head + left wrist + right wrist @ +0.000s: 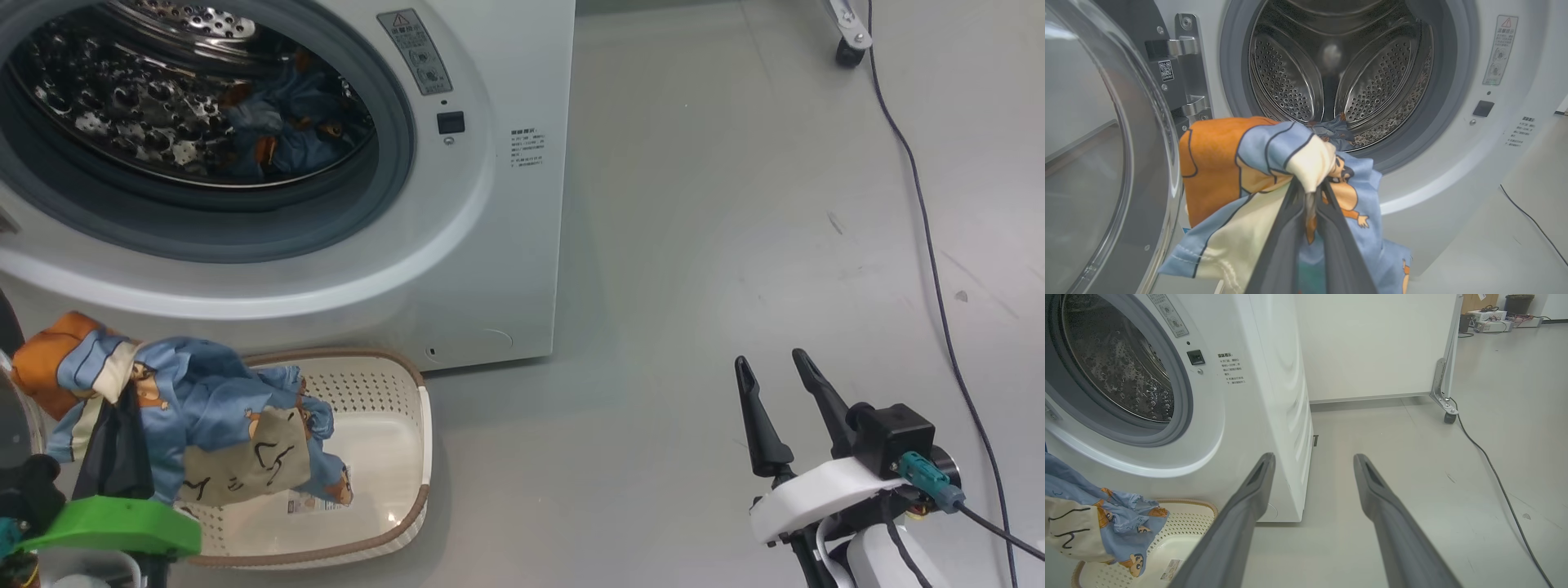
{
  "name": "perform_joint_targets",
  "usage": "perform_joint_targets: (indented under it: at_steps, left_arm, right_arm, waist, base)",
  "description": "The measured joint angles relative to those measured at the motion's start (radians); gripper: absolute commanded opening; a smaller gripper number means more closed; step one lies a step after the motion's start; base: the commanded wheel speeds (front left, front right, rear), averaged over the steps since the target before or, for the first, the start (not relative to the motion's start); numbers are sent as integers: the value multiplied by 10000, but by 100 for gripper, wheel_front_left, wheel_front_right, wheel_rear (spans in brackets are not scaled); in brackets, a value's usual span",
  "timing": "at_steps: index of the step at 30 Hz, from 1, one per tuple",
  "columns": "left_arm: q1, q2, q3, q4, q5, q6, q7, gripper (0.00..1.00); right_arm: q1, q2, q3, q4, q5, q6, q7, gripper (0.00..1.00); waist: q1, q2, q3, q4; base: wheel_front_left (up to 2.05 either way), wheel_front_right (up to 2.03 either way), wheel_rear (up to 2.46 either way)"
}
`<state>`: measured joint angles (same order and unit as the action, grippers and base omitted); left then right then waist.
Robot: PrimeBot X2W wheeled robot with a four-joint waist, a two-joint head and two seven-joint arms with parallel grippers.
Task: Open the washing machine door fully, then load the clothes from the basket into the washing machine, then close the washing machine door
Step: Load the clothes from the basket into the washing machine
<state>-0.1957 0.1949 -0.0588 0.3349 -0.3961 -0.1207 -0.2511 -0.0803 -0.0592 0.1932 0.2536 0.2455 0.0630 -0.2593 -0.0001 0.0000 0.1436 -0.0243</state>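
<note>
The left gripper (1312, 185) is clamped tight on the clothes (1241, 163), its two dark fingers pinched together on a fold of the blue, orange and cream printed fabric. The bundle hangs from that pinch, clear of the basket (367, 392) and just in front of the washing machine (490, 245). In the head view its loose lower end droops over the basket's left half. As far as the hanging cloth lets one see, the rest of the basket looks bare apart from a label on its floor.

The loading step appears to be in hand. The door (1106, 163) stands swung wide on its metal hinge (1188, 73) to the left of the opening. A garment (294, 114) of the same print already lies at the bottom of the steel drum (1290, 77).

The next move likely calls for lifting the bundle over the grey gasket (1453, 102) and well into the drum before letting go. The trailing hem hangs low and could catch on the gasket lip or drape out across it, which would get in the way of closing the door afterwards.

The right gripper (1313, 459) waits off to the side with its fingers spread wide, holding nothing. It hangs above the grey floor (735, 204) to the right of the machine, near a dark cable (931, 245).
</note>
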Motion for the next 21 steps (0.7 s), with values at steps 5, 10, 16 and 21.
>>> perform_joint_targets:
  at_steps: [5,10,16,21]
  left_arm:
    - [701,-61,190,-433,299,2,0,0]
    - [1417,-146,362,-842,376,19,0,0]
    - [1833,-380,537,-1292,570,52,0,0]
    - [2121,-474,593,-1465,656,52,0,0]
  right_arm:
    - [408,-8,-40,136,27,98,2,100]
    - [709,-10,-40,148,44,167,2,100]
    - [792,-8,-40,86,90,199,2,100]
    - [830,-6,-38,56,90,257,2,100]
  waist:
    - [0,0,-612,-17]
    - [0,0,-1141,-53]
    - [0,0,-1453,-131]
    - [0,0,-1513,-165]
  base:
    - [0,0,0]
    - [0,0,0]
    - [0,0,0]
    - [0,0,0]
